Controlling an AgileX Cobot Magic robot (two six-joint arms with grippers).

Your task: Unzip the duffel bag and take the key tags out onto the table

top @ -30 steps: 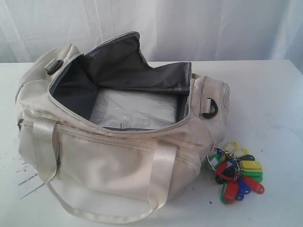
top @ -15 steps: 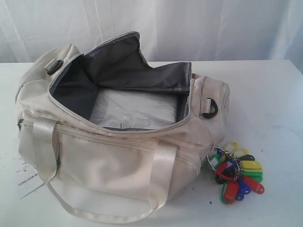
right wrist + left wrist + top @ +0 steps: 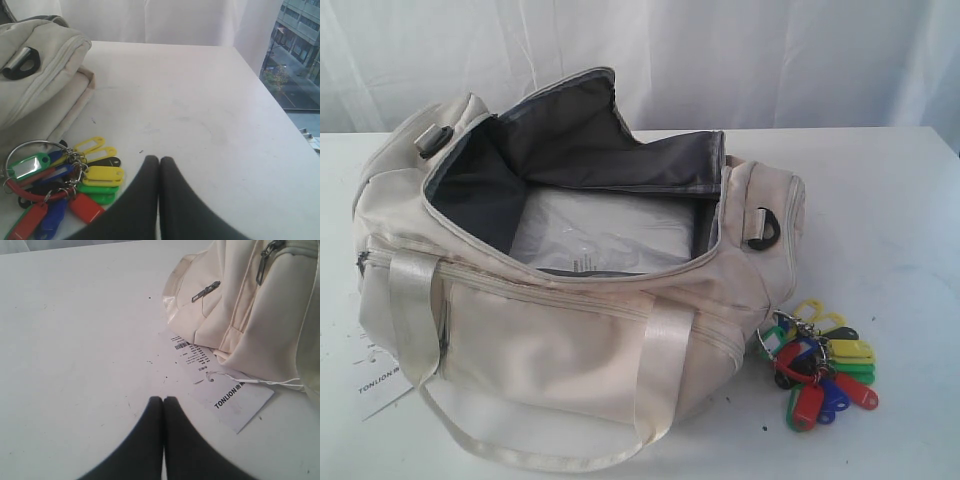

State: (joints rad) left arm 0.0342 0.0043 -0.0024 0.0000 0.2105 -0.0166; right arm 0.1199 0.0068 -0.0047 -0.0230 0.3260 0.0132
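While left tool point(image 3: 163, 401) and right tool point(image 3: 159, 160) are closed, duffel bag point(image 3: 570, 345) holds plastic packet point(image 3: 605, 235).

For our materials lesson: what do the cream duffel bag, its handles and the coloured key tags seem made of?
The cream duffel bag looks like matte woven fabric, creased and stitched. Its webbing handles seem synthetic, satin-sheened. The coloured key tags look like glossy plastic, their ring probably metal.
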